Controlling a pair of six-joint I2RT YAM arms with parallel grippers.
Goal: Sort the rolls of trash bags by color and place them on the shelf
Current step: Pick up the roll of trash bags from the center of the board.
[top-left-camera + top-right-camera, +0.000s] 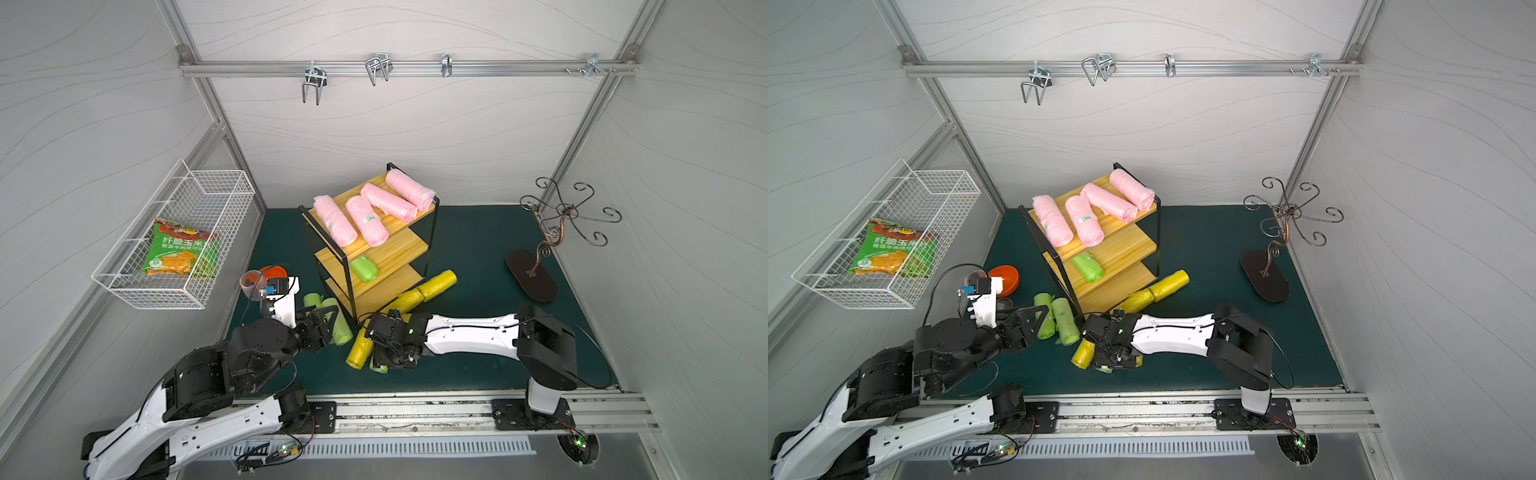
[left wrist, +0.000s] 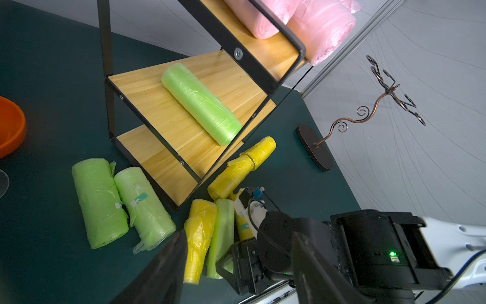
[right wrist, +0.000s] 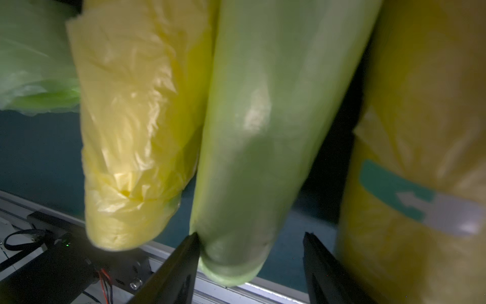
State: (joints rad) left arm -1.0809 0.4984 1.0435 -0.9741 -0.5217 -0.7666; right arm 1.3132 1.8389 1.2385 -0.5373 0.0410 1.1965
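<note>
Four pink rolls (image 1: 368, 222): on shelf (image 1: 397, 249).
Right tool (image 3: 249, 234): apart, astride green roll (image 3: 263, 105) (6 o'clock of shelf); centre it off yellow rolls (image 3: 136, 118) before closing.
Left tool (image 2: 239, 233): apart, empty.

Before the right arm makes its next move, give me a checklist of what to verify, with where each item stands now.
1. Right end effector straddles the loose green roll: ok.
2. Both fingers on that roll: not ok; one touches, the other stands apart.
3. Flanking yellow rolls clear of the fingers: cannot tell.
4. Middle board of the shelf has room beside the shelved green roll: ok.
5. Left end effector open and empty: ok.
</note>
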